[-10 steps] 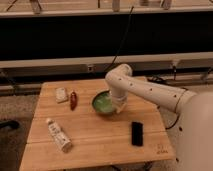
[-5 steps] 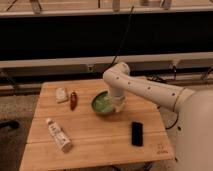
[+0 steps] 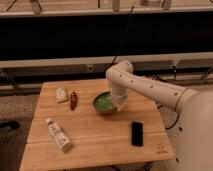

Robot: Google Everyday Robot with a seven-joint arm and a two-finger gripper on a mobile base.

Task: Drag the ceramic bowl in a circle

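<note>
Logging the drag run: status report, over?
Gripper down at green ceramic bowl's right rim. Bowl mid-table. Red item to its left, well apart.

The ceramic bowl (image 3: 104,103) is green inside with a darker rim, and the tool (image 3: 120,104) at its right edge is pale, like the white arm (image 3: 145,86) above it. The bench (image 3: 95,142) is light wood in plank-like strips, and on it lie a flat black object (image 3: 137,133), a small red item (image 3: 73,99) and a whitish packet (image 3: 61,94). A white bottle (image 3: 59,135) with darker label markings lies near the front left.
</note>
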